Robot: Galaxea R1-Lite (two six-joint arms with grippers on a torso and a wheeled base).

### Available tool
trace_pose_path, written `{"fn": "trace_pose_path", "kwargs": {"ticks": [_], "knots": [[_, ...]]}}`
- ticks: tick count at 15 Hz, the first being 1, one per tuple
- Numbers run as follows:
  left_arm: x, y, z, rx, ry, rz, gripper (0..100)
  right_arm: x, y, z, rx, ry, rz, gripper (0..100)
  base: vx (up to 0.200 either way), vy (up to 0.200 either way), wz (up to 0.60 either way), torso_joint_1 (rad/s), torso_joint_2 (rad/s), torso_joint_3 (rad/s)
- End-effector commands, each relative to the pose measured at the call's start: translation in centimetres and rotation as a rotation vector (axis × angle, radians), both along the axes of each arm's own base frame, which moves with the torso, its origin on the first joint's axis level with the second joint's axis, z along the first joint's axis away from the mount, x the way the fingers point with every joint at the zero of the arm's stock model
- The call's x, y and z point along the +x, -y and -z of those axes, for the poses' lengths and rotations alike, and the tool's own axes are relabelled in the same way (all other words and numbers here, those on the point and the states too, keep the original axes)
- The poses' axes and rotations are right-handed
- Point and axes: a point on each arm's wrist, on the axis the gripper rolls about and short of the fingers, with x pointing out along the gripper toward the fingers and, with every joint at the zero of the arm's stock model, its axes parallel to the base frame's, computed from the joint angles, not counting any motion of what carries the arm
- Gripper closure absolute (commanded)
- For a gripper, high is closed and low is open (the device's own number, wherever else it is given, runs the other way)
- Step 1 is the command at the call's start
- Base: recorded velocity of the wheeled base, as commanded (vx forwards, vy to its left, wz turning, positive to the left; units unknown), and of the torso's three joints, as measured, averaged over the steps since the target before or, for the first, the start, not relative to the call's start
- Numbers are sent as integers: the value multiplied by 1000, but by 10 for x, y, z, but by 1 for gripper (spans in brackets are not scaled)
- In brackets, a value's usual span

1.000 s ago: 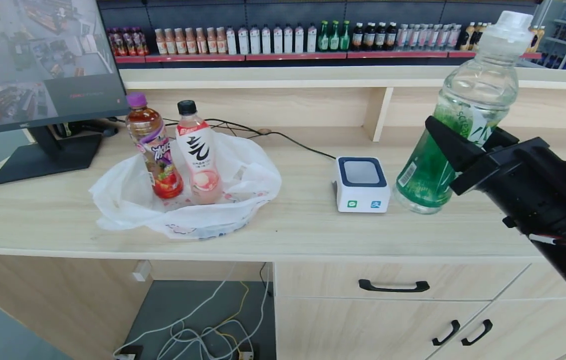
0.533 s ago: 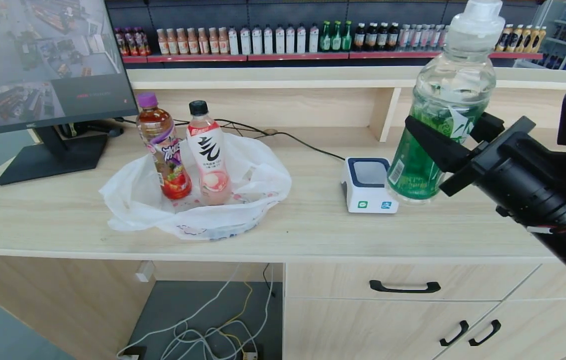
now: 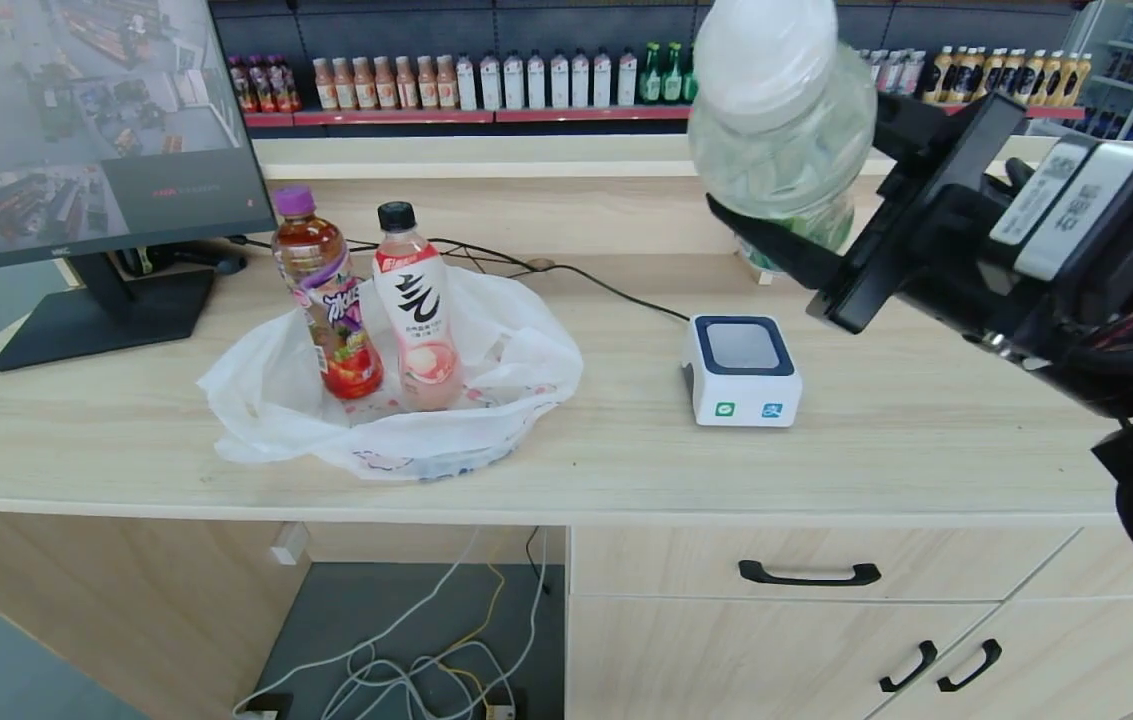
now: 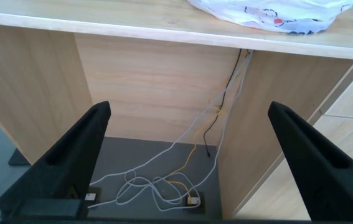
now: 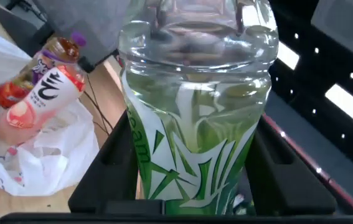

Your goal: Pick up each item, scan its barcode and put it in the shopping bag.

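Since a sec ago the right gripper swung the green bottle up, cap now tipped toward the camera, fingers pinching its middle, high over the bench near the scanner. Over there the shopping bag holds 2 upright bottles. Meanwhile the left gripper has its fingers spread, below bench level.

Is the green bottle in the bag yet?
No, the right gripper holds the green bottle in the air, away from the shopping bag.

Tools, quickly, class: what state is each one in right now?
Left tool: open, empty.
Right tool: closed on the green bottle.
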Motion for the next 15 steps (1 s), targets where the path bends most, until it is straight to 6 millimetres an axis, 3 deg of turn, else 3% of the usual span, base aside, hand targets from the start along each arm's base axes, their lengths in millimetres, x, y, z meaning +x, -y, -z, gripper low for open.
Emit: {"fn": "trace_pose_path", "kwargs": {"ticks": [1, 7, 15], "knots": [[0, 0, 0, -1, 0, 0, 0, 21, -17, 15, -73, 39, -48, 100, 0, 0, 0, 0, 0, 0], [0, 0, 0, -1, 0, 0, 0, 47, -9, 49, -259, 192, -122, 100, 0, 0, 0, 0, 0, 0], [0, 0, 0, -1, 0, 0, 0, 78, 18, 94, -379, 229, -36, 100, 0, 0, 0, 0, 0, 0]]}}
